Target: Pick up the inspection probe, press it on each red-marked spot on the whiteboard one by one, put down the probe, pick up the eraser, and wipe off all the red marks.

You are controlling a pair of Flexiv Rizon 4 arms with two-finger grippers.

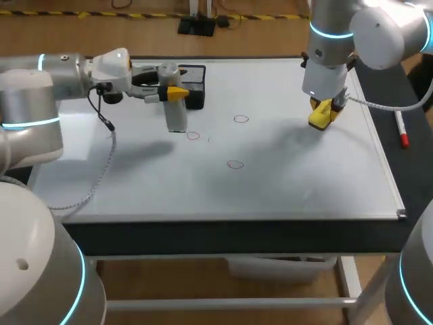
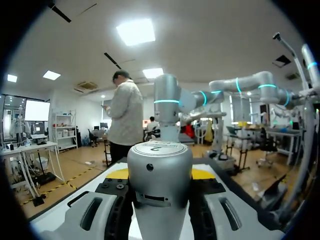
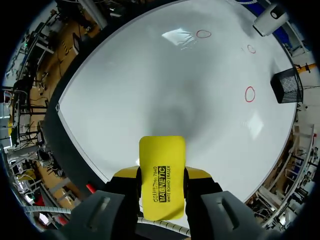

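My left gripper (image 1: 174, 93) is shut on the silver inspection probe (image 1: 176, 115), which hangs upright over the whiteboard (image 1: 298, 183). Its lower end is just left of one red circle (image 1: 193, 135); whether it touches the board I cannot tell. Two more red circles (image 1: 241, 119) (image 1: 235, 164) lie toward the middle. In the left wrist view the probe (image 2: 160, 180) fills the gap in the gripper (image 2: 160, 174). My right gripper (image 1: 325, 114) is shut on the yellow eraser (image 1: 321, 115) above the board's far right. In the right wrist view the eraser (image 3: 161, 175) sits in the gripper (image 3: 162, 176), with the circles (image 3: 249, 94) (image 3: 203, 34) (image 3: 251, 49) ahead.
A black mesh basket (image 1: 193, 80) stands at the board's far edge, right behind the probe, and shows beside the circles (image 3: 287, 85) in the right wrist view. A red marker (image 1: 402, 132) lies off the board's right edge. The board's near edge is bare.
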